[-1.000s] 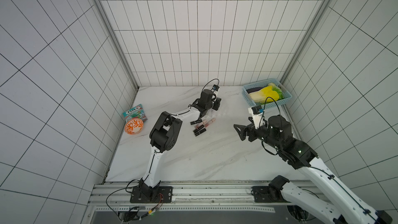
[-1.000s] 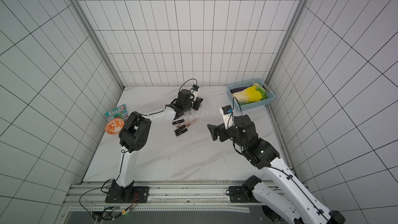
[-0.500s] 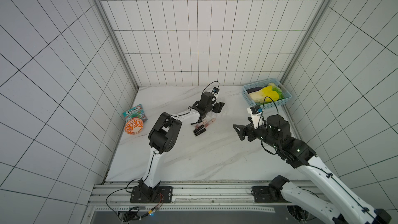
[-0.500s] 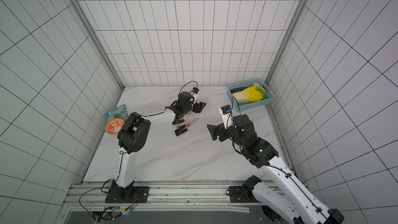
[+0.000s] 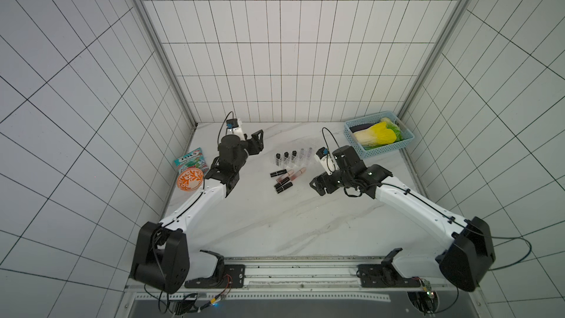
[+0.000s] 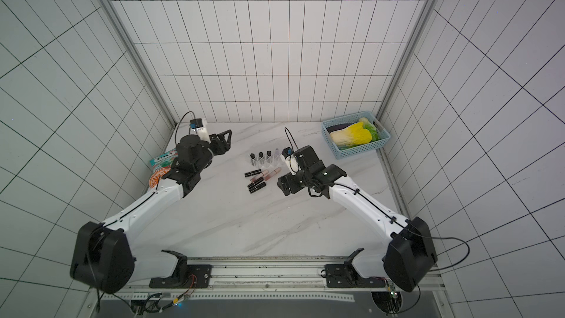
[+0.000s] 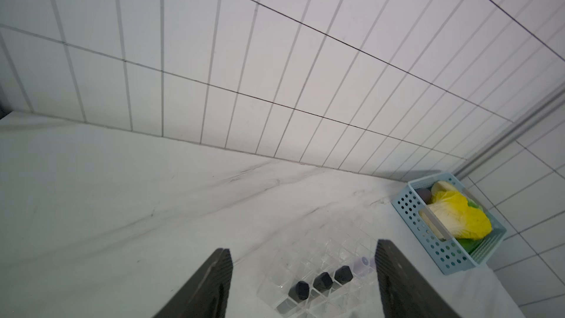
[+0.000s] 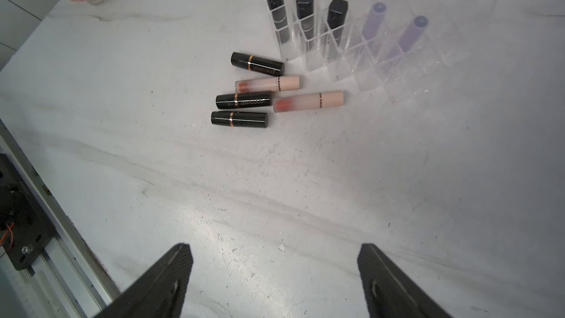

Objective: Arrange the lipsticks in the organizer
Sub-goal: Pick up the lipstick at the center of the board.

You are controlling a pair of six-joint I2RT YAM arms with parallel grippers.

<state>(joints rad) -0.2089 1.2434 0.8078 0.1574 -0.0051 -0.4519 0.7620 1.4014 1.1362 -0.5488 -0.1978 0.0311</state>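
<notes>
Upright in clear square-celled plastic organizer (image 8: pixel 443 10): three glossy black faceted tubes (image 8: pixel 305 10), two lilac cylinders (image 8: pixel 376 19). Flat on veined marble (image 8: pixel 275 194): five smooth lipsticks (image 8: pixel 244 100). Spread wide, empty: left gripper (image 7: pixel 302 246), right gripper (image 8: pixel 273 246).

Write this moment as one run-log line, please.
organizer: five standing lipsticks | table: five lying lipsticks | left gripper: open, empty | right gripper: open, empty

Lipsticks (image 8: pixel 306 10) partly in organizer (image 8: pixel 428 56) (perhaps five)
</notes>
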